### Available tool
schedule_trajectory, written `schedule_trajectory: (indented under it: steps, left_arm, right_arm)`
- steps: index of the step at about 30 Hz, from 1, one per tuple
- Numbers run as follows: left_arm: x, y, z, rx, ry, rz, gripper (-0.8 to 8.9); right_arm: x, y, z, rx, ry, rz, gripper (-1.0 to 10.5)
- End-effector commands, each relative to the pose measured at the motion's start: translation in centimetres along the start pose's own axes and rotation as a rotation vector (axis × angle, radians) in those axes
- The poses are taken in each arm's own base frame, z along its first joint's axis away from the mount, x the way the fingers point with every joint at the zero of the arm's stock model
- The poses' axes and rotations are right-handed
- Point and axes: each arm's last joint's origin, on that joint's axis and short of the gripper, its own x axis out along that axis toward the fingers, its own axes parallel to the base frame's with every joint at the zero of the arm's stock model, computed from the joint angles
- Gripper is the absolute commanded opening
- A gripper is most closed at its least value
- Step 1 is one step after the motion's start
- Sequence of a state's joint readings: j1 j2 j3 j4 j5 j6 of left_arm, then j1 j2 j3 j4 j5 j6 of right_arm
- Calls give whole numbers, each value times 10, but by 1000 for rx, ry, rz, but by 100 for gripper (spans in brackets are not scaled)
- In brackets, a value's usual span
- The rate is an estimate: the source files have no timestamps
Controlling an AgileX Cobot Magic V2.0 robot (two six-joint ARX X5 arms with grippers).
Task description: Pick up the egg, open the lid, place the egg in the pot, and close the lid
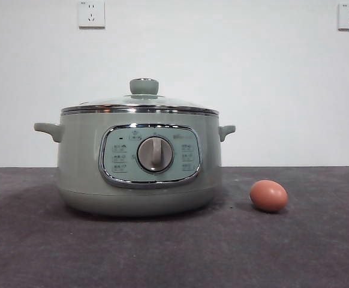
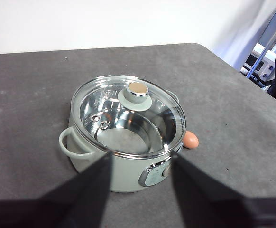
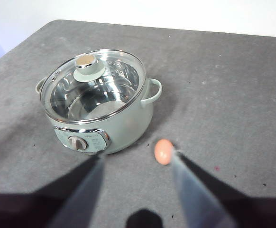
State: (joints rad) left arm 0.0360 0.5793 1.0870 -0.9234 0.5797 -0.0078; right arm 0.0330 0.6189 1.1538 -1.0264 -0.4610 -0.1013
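Bench (image 1: 318,252): dark grey, matte, speckled, rounded corners; white wall (image 1: 252,78) behind with two sockets (image 1: 91,13).

Pot (image 1: 78,162): sage green, mid-bench, dial facing the front edge. Lid (image 1: 140,103) seated, glass, green knob; steel interior visible.

Egg (image 1: 268,195): reddish-brown, on the bench just beside the pot, toward the front.

Left gripper (image 2: 140,164) and right gripper (image 3: 138,164): both aloft, jaws spread, empty.

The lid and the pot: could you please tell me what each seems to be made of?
The lid looks like clear glass, since the shiny inside shows through it, with a polished steel rim and a matte sage-green knob, probably plastic, with a metallic cap. The pot has a smooth pale green shell, plastic or painted metal, a chrome-framed panel and a mirror-bright steel lining.
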Motion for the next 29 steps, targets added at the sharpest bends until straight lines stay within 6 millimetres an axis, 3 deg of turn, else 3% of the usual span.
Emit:
schedule_trajectory:
  steps: [1,9,16,23,29]
  left_arm:
    - [0,0,1,8,1,-8,656]
    - [9,3,7,21,-1,-29,656]
    - [36,12,22,25,47,-82,656]
    - [85,16,53,77,110,-172,656]
    - [145,12,72,160,218,-170,656]
  right_arm:
    - [-1,0,1,-5,-4,4,605]
    - [3,-1,2,1,7,5,605]
    - [11,-5,5,24,36,35,604]
    - [26,-13,8,50,87,40,603]
    - [35,-18,10,67,119,43,603]
